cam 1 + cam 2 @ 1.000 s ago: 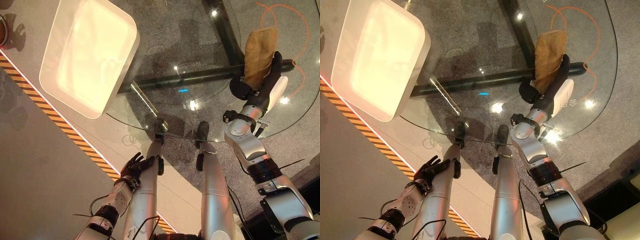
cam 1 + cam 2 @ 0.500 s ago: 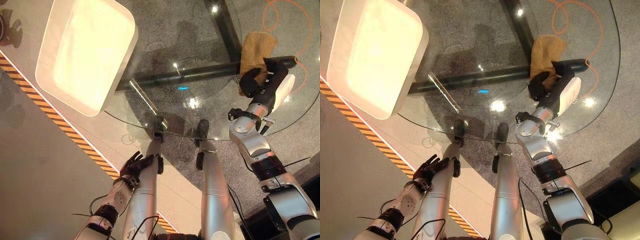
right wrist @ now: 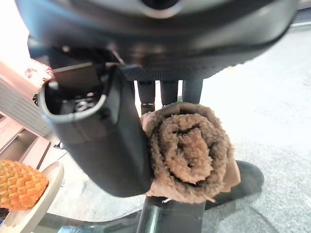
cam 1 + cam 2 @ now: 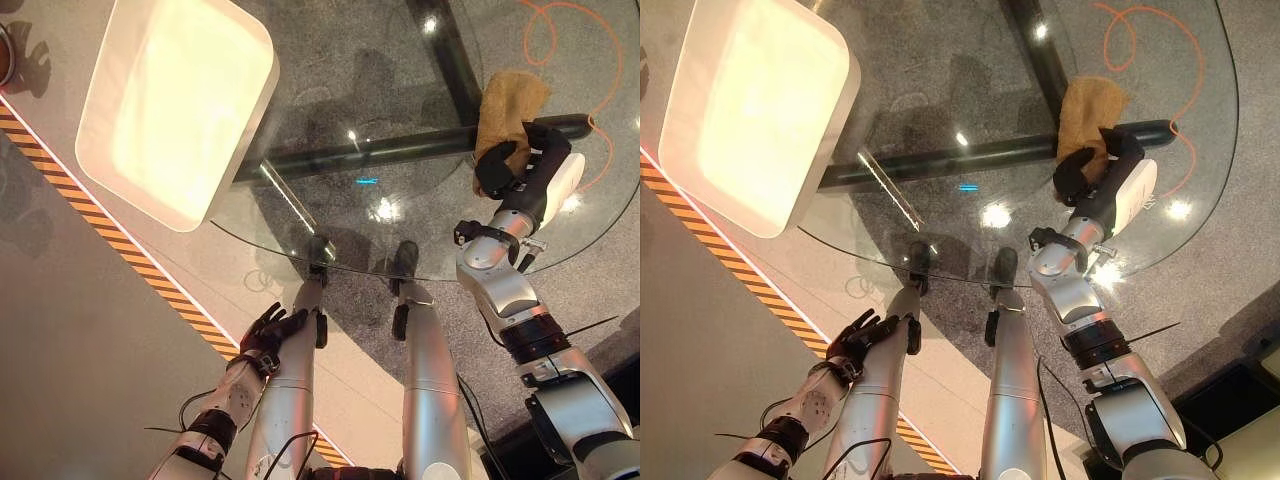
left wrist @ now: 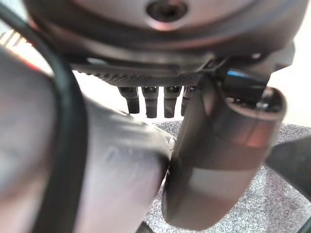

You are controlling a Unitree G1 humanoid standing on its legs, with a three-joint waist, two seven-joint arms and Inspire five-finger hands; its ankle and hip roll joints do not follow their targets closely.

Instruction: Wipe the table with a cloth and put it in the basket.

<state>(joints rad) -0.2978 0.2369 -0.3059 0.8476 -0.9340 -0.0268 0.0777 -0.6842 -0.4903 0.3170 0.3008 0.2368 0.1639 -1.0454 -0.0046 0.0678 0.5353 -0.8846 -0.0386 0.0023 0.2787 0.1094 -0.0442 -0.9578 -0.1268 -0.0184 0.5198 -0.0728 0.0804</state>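
A tan cloth (image 4: 512, 100) lies on the round glass table (image 4: 330, 120) at its right side. My right hand (image 4: 505, 165) is at the cloth's near end with its fingers curled into it. In the right wrist view the cloth (image 3: 187, 150) is bunched into a roll, pinched between the thumb (image 3: 107, 141) and the fingers. The white rectangular basket (image 4: 250, 130) stands on the table's left part, with nothing visible in it. My left hand (image 4: 268, 330) hangs low below the table's near edge, fingers spread and holding nothing.
A dark tube frame (image 4: 380, 150) runs under the glass. An orange cable (image 4: 560, 30) loops on the floor at the far right. Yellow-black striped tape (image 4: 130, 260) crosses the floor on the left. An orange pineapple-like thing (image 3: 19, 182) sits on a plate.
My right hand's fingers, stretched out over the cloth a second ago, have curled round its near end and bunched it. The left hand has not moved.
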